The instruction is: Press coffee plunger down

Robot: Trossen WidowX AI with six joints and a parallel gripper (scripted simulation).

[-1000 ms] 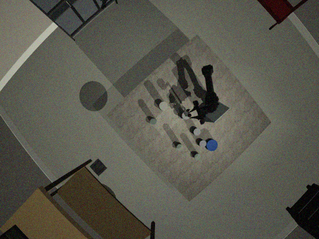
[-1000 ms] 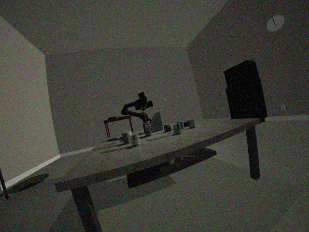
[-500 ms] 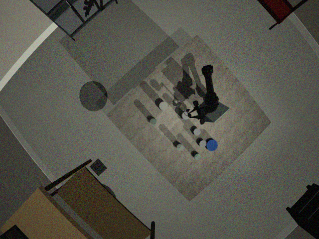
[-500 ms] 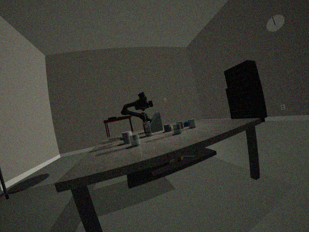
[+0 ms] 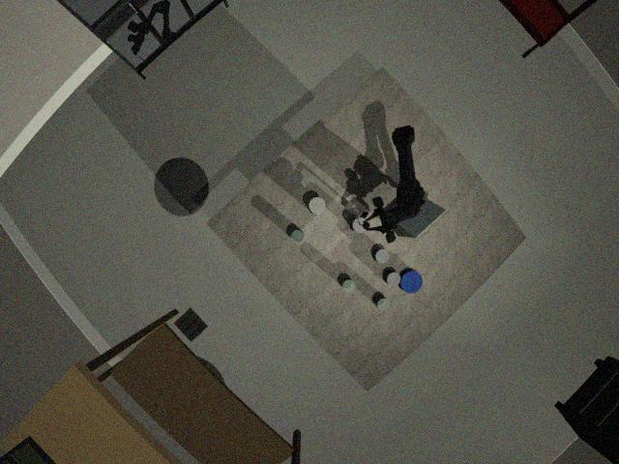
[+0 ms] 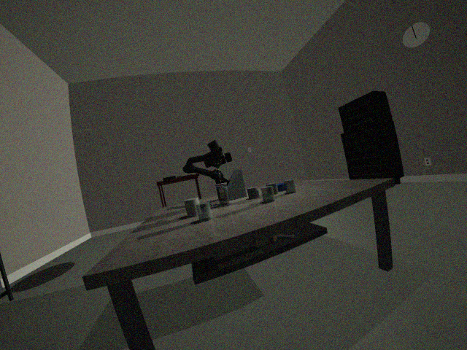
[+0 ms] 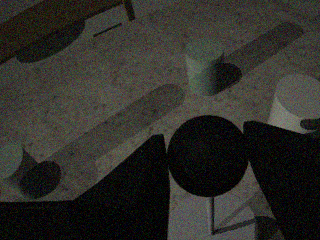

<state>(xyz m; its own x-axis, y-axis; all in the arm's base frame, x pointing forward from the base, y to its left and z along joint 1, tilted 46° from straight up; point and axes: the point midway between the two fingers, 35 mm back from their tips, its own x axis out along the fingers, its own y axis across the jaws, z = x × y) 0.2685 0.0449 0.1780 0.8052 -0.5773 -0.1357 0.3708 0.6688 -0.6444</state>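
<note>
The table [image 6: 331, 205] is a broad, mottled, stone-coloured slab on dark legs. Directly on it stand several small cylindrical cups: a pale one [image 5: 316, 205] toward the middle, a greenish one [image 5: 297, 234] beside it, and others nearer one corner, next to a blue-topped can [image 5: 411, 280]. The coffee press [image 6: 222, 192] and the arm's grey base plate [image 5: 422, 219] also stand on it.
</note>
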